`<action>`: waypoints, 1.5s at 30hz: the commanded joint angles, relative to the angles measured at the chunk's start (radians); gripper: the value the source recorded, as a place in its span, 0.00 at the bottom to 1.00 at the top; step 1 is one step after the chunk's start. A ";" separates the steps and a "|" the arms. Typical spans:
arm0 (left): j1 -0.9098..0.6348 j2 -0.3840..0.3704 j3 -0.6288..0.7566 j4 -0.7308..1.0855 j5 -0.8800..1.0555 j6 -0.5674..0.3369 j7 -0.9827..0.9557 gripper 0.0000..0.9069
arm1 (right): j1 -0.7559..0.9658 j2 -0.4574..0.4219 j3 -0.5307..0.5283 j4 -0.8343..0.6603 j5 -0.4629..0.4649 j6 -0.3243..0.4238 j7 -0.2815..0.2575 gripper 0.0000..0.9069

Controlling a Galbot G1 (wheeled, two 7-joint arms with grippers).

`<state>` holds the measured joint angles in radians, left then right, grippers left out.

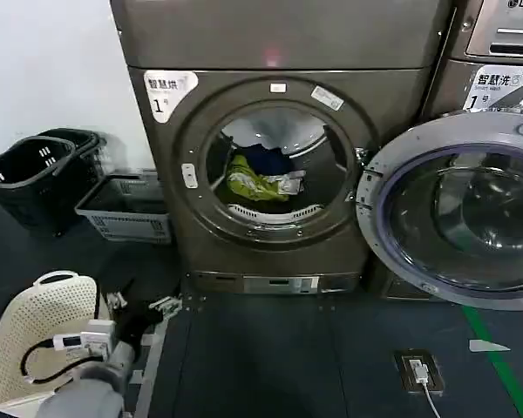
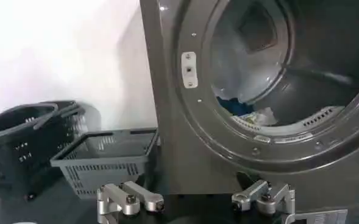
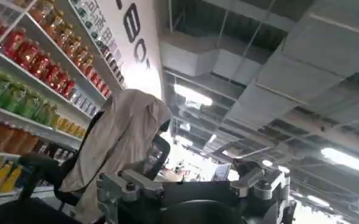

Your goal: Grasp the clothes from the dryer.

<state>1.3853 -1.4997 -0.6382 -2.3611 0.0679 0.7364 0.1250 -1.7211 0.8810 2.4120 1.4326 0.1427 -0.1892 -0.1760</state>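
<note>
The dryer [image 1: 270, 52] is bronze-grey with a white "1" sticker, and its chrome-rimmed glass door [image 1: 458, 209] is swung open to the right. Inside the drum lie the clothes [image 1: 260, 178]: a yellow-green piece in front, dark blue behind it, white-grey patterned to the right. In the left wrist view the clothes [image 2: 247, 111] show low in the porthole of the dryer [image 2: 185, 140]. My left gripper [image 1: 142, 304] hangs low at the front left, well short of the dryer, open and empty [image 2: 194, 204]. My right gripper [image 3: 194, 189] is open, empty and points up at a ceiling.
Two black baskets [image 1: 35, 174] and a grey crate [image 1: 126, 205] stand left of the dryer. A white perforated basket [image 1: 35, 340] sits beside my left arm. An LG machine [image 1: 506, 52] stands at the right. A floor socket with cable [image 1: 418, 370] lies front right.
</note>
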 commanded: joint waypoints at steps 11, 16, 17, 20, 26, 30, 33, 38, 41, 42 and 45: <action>-0.003 0.002 0.002 0.008 0.000 0.049 -0.002 1.00 | 0.004 -0.005 -0.003 -0.020 0.008 0.007 0.007 1.00; -0.006 -0.001 0.004 0.015 -0.002 0.049 -0.005 1.00 | 0.003 -0.009 0.001 -0.027 0.008 0.007 0.007 1.00; -0.006 -0.002 0.004 0.015 0.000 0.049 -0.005 1.00 | 0.003 -0.009 0.001 -0.029 0.008 0.007 0.006 1.00; -0.006 -0.003 0.004 0.020 0.003 0.049 -0.004 1.00 | 0.003 -0.007 0.002 -0.032 0.008 0.008 0.006 1.00; -0.009 -0.011 0.020 0.024 0.000 0.049 -0.004 1.00 | 0.004 -0.009 0.004 -0.030 0.007 0.006 0.005 1.00; -0.008 -0.013 0.018 0.024 -0.011 0.049 -0.006 1.00 | 0.002 -0.005 0.007 -0.020 0.011 0.006 0.000 1.00; -0.008 -0.014 0.017 0.027 -0.010 0.049 -0.012 1.00 | 0.005 -0.006 0.009 -0.020 0.011 0.005 -0.001 1.00; -0.010 -0.015 0.018 0.029 -0.010 0.049 -0.010 1.00 | 0.006 -0.002 0.011 -0.029 0.010 0.006 0.003 1.00; -0.010 -0.017 0.020 0.030 -0.016 0.049 -0.010 1.00 | 0.007 0.003 0.011 -0.030 0.009 0.007 0.003 1.00; -0.012 -0.017 0.020 0.031 -0.016 0.049 -0.010 1.00 | 0.007 0.003 0.010 -0.033 0.009 0.007 0.003 1.00; -0.014 -0.019 0.022 0.033 -0.013 0.049 -0.009 1.00 | 0.010 0.006 0.007 -0.032 0.008 0.010 0.001 1.00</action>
<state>1.3726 -1.5168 -0.6187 -2.3302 0.0560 0.7364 0.1153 -1.7108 0.8827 2.4189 1.3997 0.1509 -0.1799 -0.1736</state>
